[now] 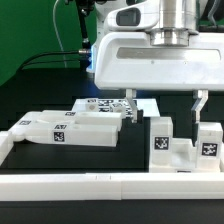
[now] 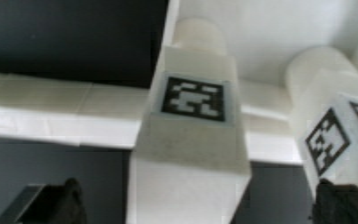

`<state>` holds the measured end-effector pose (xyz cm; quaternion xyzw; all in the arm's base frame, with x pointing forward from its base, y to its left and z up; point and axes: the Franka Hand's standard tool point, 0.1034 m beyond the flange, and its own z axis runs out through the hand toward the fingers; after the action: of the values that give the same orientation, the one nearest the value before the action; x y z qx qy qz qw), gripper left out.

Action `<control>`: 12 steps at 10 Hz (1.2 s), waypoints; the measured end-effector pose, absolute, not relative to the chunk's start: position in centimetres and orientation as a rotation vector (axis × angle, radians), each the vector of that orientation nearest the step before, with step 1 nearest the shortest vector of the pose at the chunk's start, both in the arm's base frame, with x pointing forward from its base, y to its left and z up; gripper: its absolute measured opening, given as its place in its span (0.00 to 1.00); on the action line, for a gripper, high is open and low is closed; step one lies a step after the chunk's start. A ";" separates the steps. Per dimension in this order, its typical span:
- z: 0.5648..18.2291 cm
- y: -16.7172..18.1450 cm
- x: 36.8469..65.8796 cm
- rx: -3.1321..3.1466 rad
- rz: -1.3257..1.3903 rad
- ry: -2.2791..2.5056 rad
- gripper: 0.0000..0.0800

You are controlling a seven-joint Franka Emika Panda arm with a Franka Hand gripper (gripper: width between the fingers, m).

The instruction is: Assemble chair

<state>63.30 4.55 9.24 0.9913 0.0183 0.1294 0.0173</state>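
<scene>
Got the gripper (image 1: pixel 167 104) wide open here, grasping nothing, hanging over the posts (image 1: pixel 160 140) at lower right of the exterior view. Can see the fingers (image 2: pixel 51 205) flanking one post in the wrist view, no contact, so guessing spread wide to clear it. Stood upright, tags facing out, probably for tracking. Got the slabs (image 1: pixel 70 128) lying flat at mid left, near the marker board (image 1: pixel 105 103). Black table (image 1: pixel 110 162), white rail (image 1: pixel 100 186) along the front, green backdrop (image 1: pixel 30 30) upper left.

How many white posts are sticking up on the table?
2. One post stands toward the exterior view's right; the other post stands further right, near the picture's edge. More may be hidden.
</scene>
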 end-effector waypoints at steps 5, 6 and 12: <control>9.4 3.7 63.9 3.132 0.117 -0.019 0.81; 9.3 3.8 63.9 3.132 0.115 -0.019 0.81; 9.2 3.8 63.8 3.106 0.113 -0.489 0.34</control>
<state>63.84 3.80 9.23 0.9872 -0.1555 0.0360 -0.0026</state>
